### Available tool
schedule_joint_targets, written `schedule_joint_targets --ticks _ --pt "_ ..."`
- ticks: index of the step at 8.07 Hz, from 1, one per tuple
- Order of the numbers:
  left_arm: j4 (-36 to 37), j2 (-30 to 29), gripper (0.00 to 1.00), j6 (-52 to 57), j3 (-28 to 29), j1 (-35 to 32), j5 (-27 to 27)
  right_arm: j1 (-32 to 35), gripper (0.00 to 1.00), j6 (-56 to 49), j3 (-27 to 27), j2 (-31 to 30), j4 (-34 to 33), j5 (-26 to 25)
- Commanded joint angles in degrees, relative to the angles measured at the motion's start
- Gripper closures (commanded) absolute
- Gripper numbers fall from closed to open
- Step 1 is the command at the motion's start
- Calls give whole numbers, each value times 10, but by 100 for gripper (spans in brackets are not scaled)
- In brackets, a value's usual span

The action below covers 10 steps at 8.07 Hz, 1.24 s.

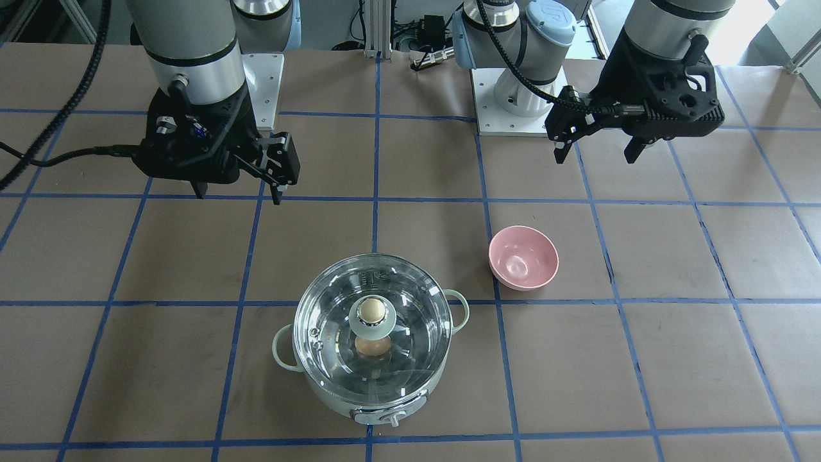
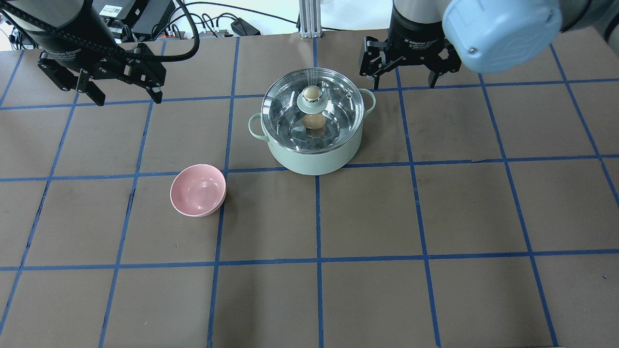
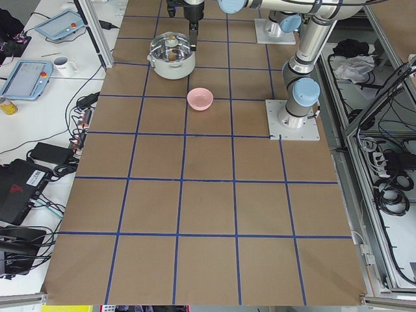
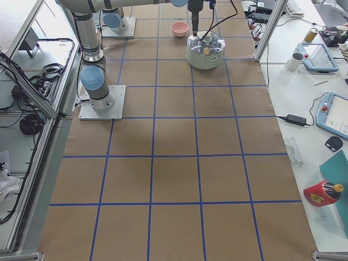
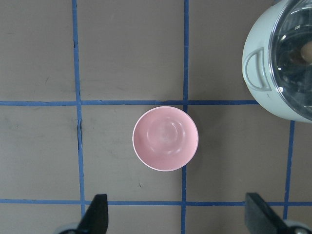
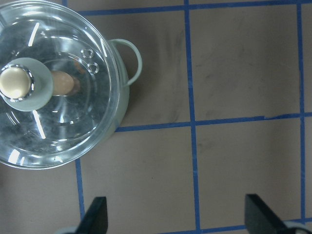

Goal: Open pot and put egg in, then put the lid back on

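Overhead exterior | egg [image 2: 313, 122] partly hidden beneath lid [image 2: 338, 112] | lid on pot [image 2: 314, 162]

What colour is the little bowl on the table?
The bowl is pink, plain with no pattern. The left wrist camera shows it best.

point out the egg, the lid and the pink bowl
egg [image 2: 313, 121], overhead exterior view, its top seen through the glass
lid [image 1: 372, 332], exterior front-facing view, the green knob base
pink bowl [image 5: 165, 138], left wrist view, the inside bottom
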Motion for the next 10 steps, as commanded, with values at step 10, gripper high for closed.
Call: schedule_joint_targets --ticks 10 --pt "0 0 0 -3 0 -5 -1 -114 0 -131 22 -50 55 2"
